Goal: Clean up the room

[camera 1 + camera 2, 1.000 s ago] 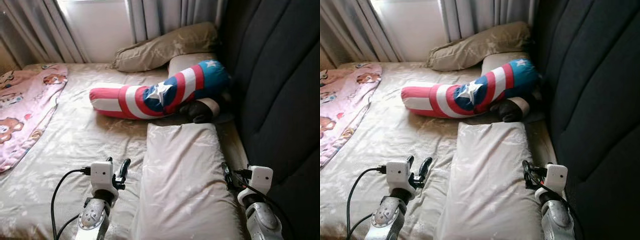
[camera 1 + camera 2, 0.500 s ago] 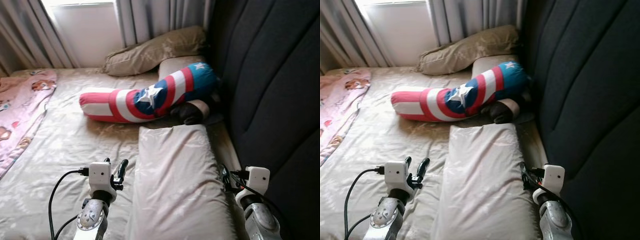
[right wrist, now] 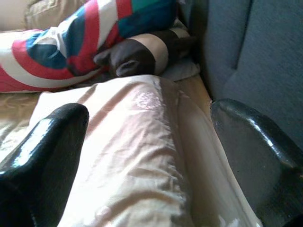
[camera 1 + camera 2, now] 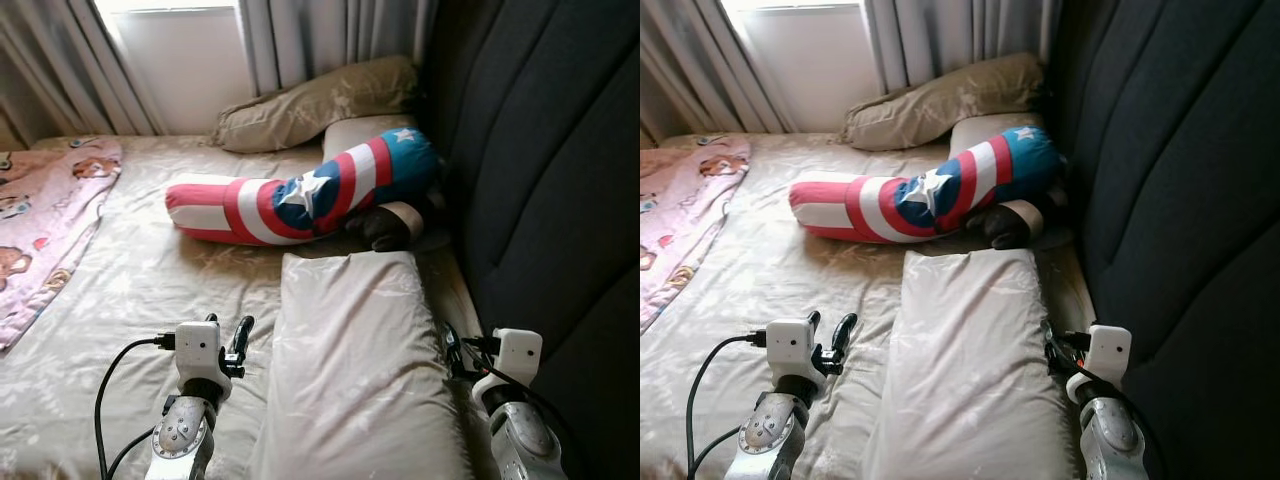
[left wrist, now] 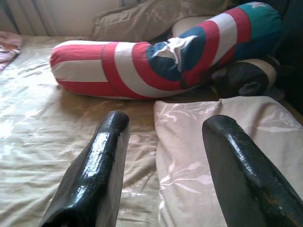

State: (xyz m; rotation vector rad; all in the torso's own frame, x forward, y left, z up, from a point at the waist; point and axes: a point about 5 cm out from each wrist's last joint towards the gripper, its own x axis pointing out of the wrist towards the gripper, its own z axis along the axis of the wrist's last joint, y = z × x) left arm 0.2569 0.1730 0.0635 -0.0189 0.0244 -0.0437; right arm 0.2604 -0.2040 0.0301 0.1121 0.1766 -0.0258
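Bed (image 4: 150, 290), beige sheet, headboard (image 4: 540, 170) along the robot's right. Whole view shifted slightly against half a second back: bolster and blanket sit a little further right and lower in frame, more blanket showing. Camera sway, not things moving. Pillow, bolster, dark cushion lie in the same relation to each other as a second ago. Arms in near the same pose throughout. Judged: lining up on the near pillow, no grasp begun, tidying hardly started.

Left end effector (image 4: 230, 337) released, fingers spread, hovering well above the sheet beside the near pillow's (image 4: 350, 360) left edge; in left wrist view one finger (image 5: 97, 165) over sheet, the other over pillow. Right end effector (image 3: 151, 156) also released, wide, at the pillow's right edge, next to the headboard; not touching fabric as far as can be told.

Count:
- Pillows: three. Near one lengthwise between the arms; second (image 4: 320, 100) crumpled at the far end under the curtains (image 4: 330, 40); third (image 4: 365, 130) partly under the bolster.
- Bolster (image 4: 300, 195): one, red-white-blue with star, lying across the bed, far end against the headboard.
- Dark cushion (image 4: 390, 225), brown with tan band: one, touching bolster, just beyond near pillow.
- Pink blanket (image 4: 50, 230): one, bear print, left side of the bed, well apart from the rest.
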